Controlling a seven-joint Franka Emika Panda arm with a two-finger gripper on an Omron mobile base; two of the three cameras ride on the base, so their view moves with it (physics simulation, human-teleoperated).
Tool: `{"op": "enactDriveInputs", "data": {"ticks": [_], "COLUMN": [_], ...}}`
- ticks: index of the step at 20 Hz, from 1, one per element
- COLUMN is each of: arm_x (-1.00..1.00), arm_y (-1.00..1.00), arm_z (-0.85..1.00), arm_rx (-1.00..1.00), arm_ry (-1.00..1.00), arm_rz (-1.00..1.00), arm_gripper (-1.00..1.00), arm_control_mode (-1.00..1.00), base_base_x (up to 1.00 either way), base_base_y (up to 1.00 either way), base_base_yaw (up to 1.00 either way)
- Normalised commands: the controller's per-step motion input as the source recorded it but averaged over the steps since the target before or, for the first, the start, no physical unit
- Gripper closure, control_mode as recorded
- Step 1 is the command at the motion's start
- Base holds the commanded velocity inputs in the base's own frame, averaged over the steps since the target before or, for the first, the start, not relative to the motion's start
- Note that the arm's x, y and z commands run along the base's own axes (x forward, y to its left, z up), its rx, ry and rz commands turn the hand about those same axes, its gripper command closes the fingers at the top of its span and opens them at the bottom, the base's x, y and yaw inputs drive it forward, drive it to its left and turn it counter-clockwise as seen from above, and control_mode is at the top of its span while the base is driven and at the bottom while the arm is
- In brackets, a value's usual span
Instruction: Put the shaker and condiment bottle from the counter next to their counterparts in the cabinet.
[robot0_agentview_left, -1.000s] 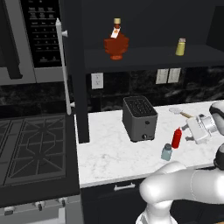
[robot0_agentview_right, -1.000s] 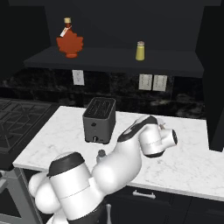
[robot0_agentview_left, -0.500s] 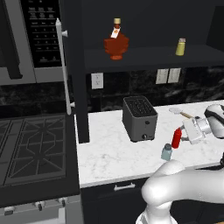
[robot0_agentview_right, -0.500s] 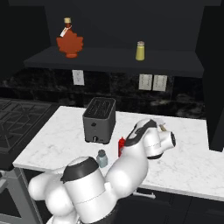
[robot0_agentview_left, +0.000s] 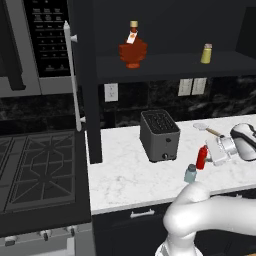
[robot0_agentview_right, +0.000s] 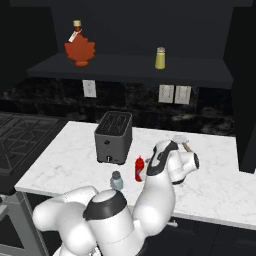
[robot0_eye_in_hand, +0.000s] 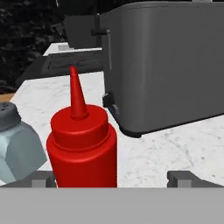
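Observation:
The red condiment bottle (robot0_eye_in_hand: 81, 146) stands upright on the white marble counter (robot0_agentview_left: 125, 180), in front of the toaster. My gripper (robot0_eye_in_hand: 114, 180) is open, level with the bottle's body; the bottle stands between the fingers, close to the left fingertip (robot0_eye_in_hand: 42, 179) and far from the right one. The blue-grey shaker (robot0_eye_in_hand: 17, 146) stands just beside the bottle. From the base, the bottle (robot0_agentview_left: 201, 157) and shaker (robot0_agentview_left: 190, 173) sit near the counter's front, with the gripper (robot0_agentview_left: 209, 154) reaching in from the right. The amber bottle (robot0_agentview_left: 133, 50) and yellow shaker (robot0_agentview_left: 206, 53) stand on the cabinet shelf (robot0_agentview_left: 165, 64).
A dark grey toaster (robot0_agentview_left: 159, 135) stands behind the bottle. A spatula-like utensil (robot0_agentview_left: 207, 129) lies on the counter at the back right. The cabinet door with its white bar handle (robot0_agentview_left: 70, 75) hangs open on the left, beside the stove (robot0_agentview_left: 35, 167).
My hand has moved left along the counter towards the red bottle, bringing the open fingers around it. Bottle and shaker have stayed in place.

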Motion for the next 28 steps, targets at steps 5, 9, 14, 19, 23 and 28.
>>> {"op": "enactDriveInputs", "data": {"ticks": [5,9,14,19,23,28], "arm_x": [0.0,-0.25,-0.5,-0.21,-0.09,-0.13], "arm_y": [0.15,0.01,0.29,0.93,0.91,0.47], "arm_z": [-0.1,0.65,1.0,1.0,1.0,1.0], "arm_rx": [0.01,0.02,0.0,-0.14,-0.12,-0.01], "arm_ry": [0.0,-0.03,-0.06,-0.26,-0.18,-0.08], "arm_rz": [0.0,-0.02,-0.03,-0.12,-0.08,-0.01], "arm_gripper": [1.0,1.0,1.0,1.0,1.0,1.0], "arm_control_mode": [-1.0,-1.0,-1.0,-1.0,-1.0,-1.0], "base_base_x": [0.0,0.0,0.0,0.0,0.0,0.0], "base_base_y": [0.0,0.0,0.0,0.0,0.0,0.0], "base_base_yaw": [0.0,0.0,0.0,0.0,0.0,0.0]}}
